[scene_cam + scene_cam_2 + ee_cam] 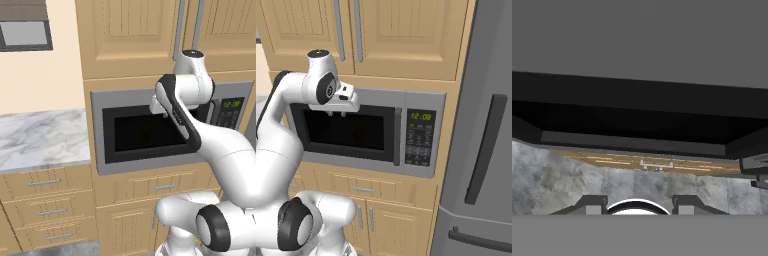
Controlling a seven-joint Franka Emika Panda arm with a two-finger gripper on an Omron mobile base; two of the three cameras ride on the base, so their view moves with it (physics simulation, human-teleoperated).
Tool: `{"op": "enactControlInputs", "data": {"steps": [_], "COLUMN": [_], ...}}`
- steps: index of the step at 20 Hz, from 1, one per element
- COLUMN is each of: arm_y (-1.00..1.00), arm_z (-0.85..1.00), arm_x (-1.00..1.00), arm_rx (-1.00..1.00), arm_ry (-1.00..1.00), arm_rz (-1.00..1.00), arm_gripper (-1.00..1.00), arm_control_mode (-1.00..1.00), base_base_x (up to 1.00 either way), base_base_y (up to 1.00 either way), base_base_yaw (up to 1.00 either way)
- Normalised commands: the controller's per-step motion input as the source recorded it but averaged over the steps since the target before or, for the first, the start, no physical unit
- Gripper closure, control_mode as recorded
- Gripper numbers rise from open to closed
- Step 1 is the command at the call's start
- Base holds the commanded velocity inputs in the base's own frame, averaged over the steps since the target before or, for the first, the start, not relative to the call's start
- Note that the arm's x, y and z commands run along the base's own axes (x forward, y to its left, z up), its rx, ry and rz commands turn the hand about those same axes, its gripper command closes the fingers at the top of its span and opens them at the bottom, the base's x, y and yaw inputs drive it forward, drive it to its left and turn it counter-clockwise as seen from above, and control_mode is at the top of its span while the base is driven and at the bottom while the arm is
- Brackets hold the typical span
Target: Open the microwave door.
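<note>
The microwave [363, 132], a wide grey steel oven, sits built into a wall of tan wooden cabinets, below two upper doors and above a drawer. The microwave door [348, 131], a grey-framed panel with a large black glass window, lies flush with the front, closed. Its dark vertical bar handle [397, 136] stands at the door's right edge, just beside the dark keypad panel [419, 137], whose green display is lit.
</note>
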Motion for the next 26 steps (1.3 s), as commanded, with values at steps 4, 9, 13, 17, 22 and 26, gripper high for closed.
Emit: {"op": "enactControlInputs", "data": {"steps": [4,9,13,17,22,26], "arm_y": [0.00,0.00,0.00,0.00,0.00,-0.17], "arm_z": [-0.18,-0.18,-0.87,-0.50,-0.12,-0.18], "arm_x": [-0.27,-0.03,-0.39,-0.23,-0.02,-0.54], "arm_rx": [0.00,0.00,-0.13,-0.07,-0.01,0.00], "arm_ry": [-0.02,0.06,0.02,-0.01,0.00,0.02], "arm_rz": [0.00,0.00,0.01,0.00,0.00,0.00], "arm_gripper": [-1.00,-1.00,-1.00,-1.00,-1.00,-1.00], "arm_control_mode": [-1.00,-1.00,-1.00,-1.00,-1.00,-1.00], "base_base_x": [0.00,0.00,0.00,0.00,0.00,0.00], "base_base_y": [0.00,0.00,0.00,0.00,0.00,0.00], "base_base_yaw": [0.00,0.00,0.00,0.00,0.00,0.00]}}
